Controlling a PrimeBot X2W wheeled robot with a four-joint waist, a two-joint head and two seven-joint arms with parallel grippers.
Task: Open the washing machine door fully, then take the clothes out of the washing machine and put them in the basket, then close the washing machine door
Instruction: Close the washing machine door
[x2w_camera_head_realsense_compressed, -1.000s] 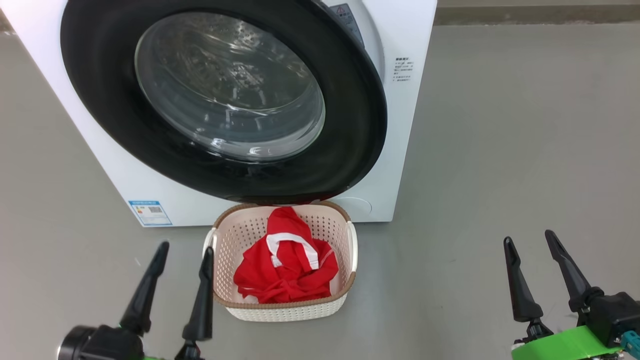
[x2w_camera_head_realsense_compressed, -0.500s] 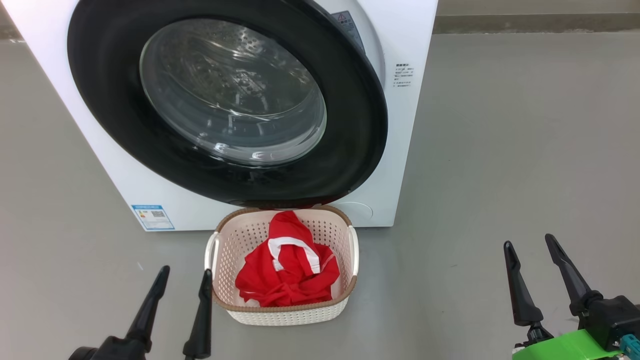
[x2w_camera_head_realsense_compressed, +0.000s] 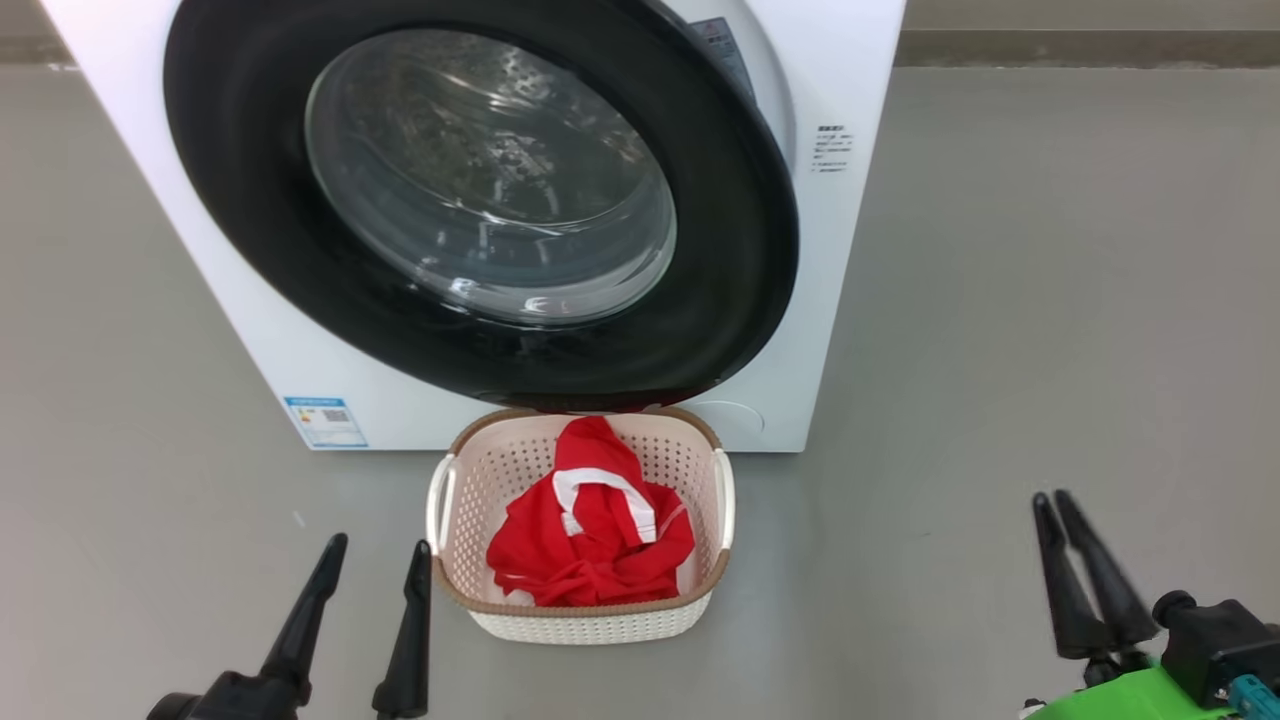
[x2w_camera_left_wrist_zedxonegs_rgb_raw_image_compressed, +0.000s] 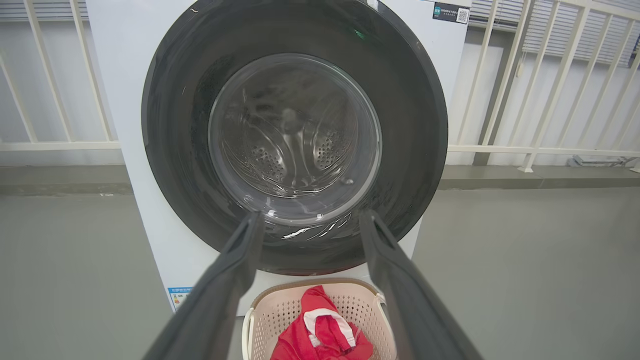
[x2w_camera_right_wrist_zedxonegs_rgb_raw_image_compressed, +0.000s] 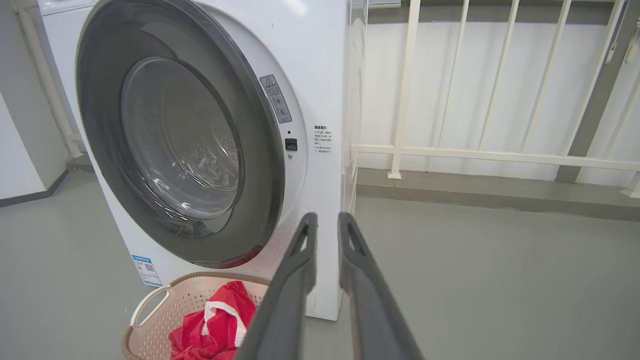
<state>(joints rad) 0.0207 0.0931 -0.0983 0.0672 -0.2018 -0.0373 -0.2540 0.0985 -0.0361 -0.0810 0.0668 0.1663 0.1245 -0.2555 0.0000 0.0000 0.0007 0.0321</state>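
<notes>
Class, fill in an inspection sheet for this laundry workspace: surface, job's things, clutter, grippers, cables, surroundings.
Surface: grey floor, smooth.
Job's things: washing machine stands on the floor. The washing machine door stands partly open. The red clothes lie in the basket in front of the machine.
Clutter: nothing seen.
Grippers: left gripper open, holding nothing. Right gripper nearly shut, with a narrow gap between its fingers, holding nothing.
Cables: nothing seen.
Surroundings: white railing behind the machine.
</notes>
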